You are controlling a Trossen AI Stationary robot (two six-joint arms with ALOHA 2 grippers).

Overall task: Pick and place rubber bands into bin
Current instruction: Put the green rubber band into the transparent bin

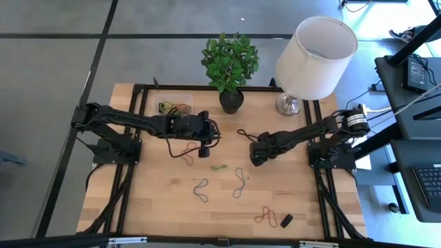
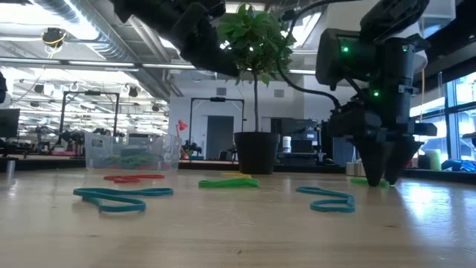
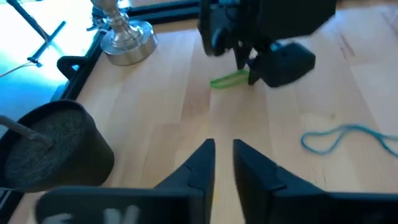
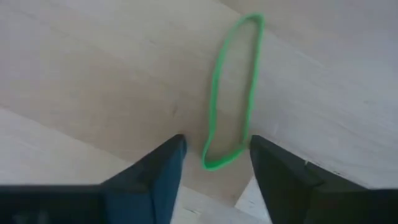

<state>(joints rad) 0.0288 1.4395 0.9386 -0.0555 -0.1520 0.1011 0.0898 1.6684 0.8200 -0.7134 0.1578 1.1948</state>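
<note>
Green rubber band flat on the tabletop, near end lying right between the spread fingers of the right gripper. Long axis running straight away from the wrist, so a closing squeeze would pinch across the narrow end of the loop, both strands together. Fingers released, nothing gripped yet, tips down at or just above the wood in the low view. Probably only a last small descent and a close needed.

Left gripper near the tabletop's middle, fingers parted only a slit and empty, well apart from this band; right arm clearly the nearer one.

Bin at the far left corner region, beside the plant pot, some bands already inside. Path there from the right gripper crossing the left arm's space, so a likely crowding point. Lamp base behind the right arm, clear of the route.

More loops loose toward the near edge: two teal-grey ones, another green, a red. Plenty of open wood around each.
</note>
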